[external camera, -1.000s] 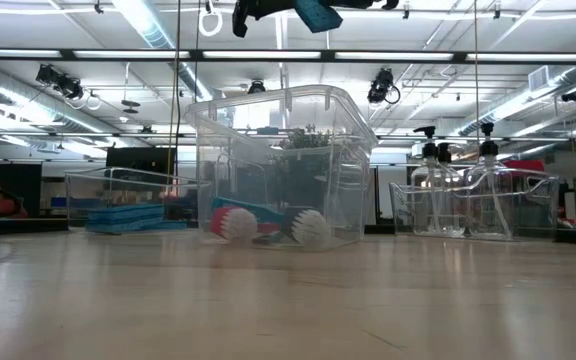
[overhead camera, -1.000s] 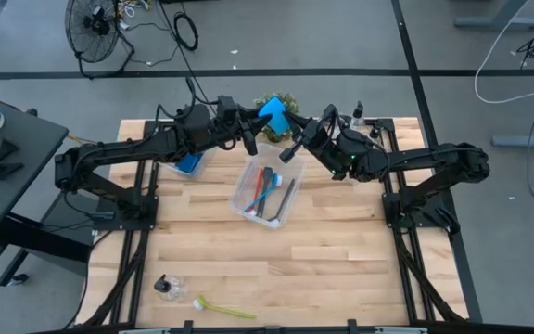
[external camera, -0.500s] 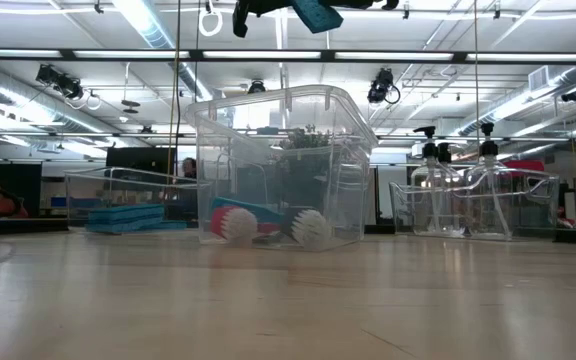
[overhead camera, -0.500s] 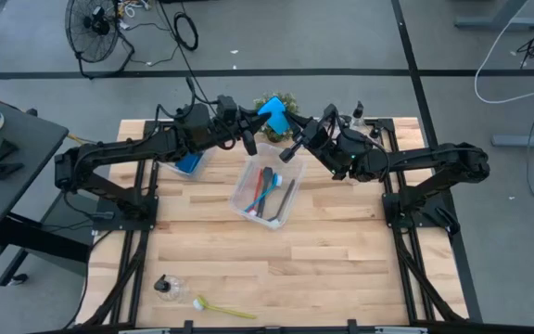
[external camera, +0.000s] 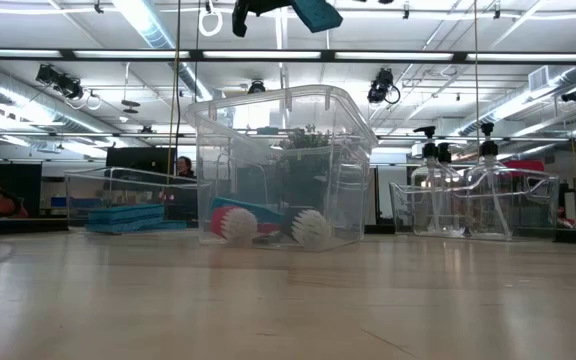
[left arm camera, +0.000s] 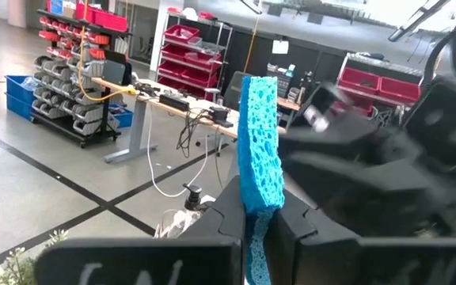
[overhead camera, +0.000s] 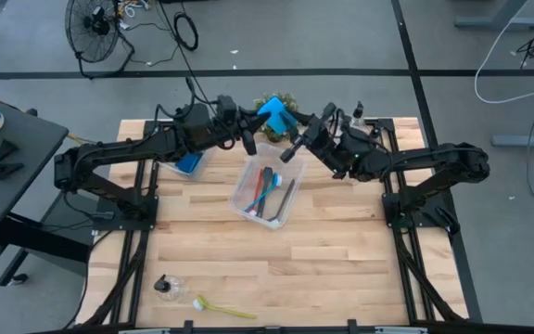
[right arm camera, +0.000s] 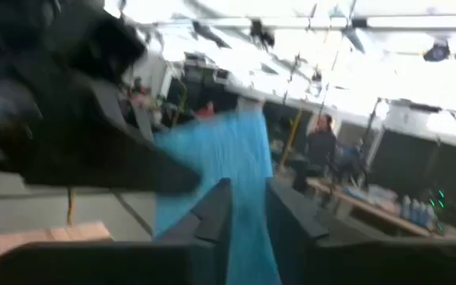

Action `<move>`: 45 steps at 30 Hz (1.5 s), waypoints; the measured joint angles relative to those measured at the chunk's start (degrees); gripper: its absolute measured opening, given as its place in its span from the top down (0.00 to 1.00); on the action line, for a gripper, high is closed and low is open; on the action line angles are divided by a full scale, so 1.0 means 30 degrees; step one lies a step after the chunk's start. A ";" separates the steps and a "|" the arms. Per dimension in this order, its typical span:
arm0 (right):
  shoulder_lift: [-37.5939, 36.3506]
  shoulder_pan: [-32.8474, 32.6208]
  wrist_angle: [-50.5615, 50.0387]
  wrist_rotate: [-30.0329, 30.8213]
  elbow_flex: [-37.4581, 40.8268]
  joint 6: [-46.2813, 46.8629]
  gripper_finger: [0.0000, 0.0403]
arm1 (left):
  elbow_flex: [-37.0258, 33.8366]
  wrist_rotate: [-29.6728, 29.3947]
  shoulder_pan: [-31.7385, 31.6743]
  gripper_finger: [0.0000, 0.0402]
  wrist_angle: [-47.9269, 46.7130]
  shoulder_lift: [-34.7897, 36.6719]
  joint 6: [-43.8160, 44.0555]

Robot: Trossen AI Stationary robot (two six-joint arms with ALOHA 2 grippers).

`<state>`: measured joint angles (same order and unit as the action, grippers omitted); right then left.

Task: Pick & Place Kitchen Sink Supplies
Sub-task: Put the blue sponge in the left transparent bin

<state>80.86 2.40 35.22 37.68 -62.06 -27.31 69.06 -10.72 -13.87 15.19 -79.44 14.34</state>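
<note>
Gripping is seen at the left gripper [left arm camera: 258, 229]: its jaws are closed narrow on the lower edge of a flat blue rectangular sponge [left arm camera: 258, 142], which stands on edge between the fingers. In the high view this sponge [overhead camera: 274, 115] is held in the air above the far end of the table, just over the far rim of a clear plastic bin [overhead camera: 248, 206] where thin long-handled brushes in red, blue and grey [overhead camera: 269, 188] lie. The right gripper [right arm camera: 248, 207] is at the same sponge [right arm camera: 224, 158]; its fingers are parted slightly on either side of the sponge, and contact cannot be told. A second clear bin [external camera: 133, 178] with blue sponges is seen on the left side. A yellow-green brush [overhead camera: 222, 308] and a small clear bottle [overhead camera: 168, 287] lie at the near edge of the wooden table [overhead camera: 341, 269].
</note>
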 joint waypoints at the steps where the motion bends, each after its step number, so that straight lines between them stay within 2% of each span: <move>1: 0.0000 -0.0049 0.0370 -0.0258 0.0000 -0.0221 0.79 | 0.0000 0.0000 -0.0012 0.94 -0.0078 0.0000 -0.0003; 9: -0.0180 -0.0657 0.2253 0.0494 0.0000 -0.1950 0.54 | -0.0022 -0.0625 -0.0073 0.94 -0.0494 0.0237 -0.0896; 14: -0.0717 -0.1349 0.2284 0.1486 0.0000 -0.2989 0.46 | -0.0015 -0.1379 -0.0199 0.94 -0.1580 0.1221 -0.1236; 20: -0.1450 -0.2298 0.1977 0.3501 0.0000 -0.1331 0.45 | 0.0009 -0.1433 -0.0745 0.94 -0.4805 0.3109 -0.1267; 27: -0.2459 -0.3343 -0.0956 0.3580 0.0000 0.1022 0.46 | -0.0007 -0.1962 -0.1244 0.94 -0.8948 0.5105 -0.1505; 38: -0.3002 -0.4448 -0.5284 0.2872 -0.0007 0.5657 0.46 | 0.0000 -0.2438 -0.2824 0.94 -1.5147 0.6643 -0.1398; 45: -0.3002 -0.4639 -0.7673 0.0810 -0.0015 0.8415 0.46 | 0.0000 -0.2371 -0.4217 0.94 -1.7920 0.6645 -0.1439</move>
<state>71.85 -11.52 12.20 40.11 -62.11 -2.07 69.06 -17.84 -26.52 -38.57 -59.51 10.02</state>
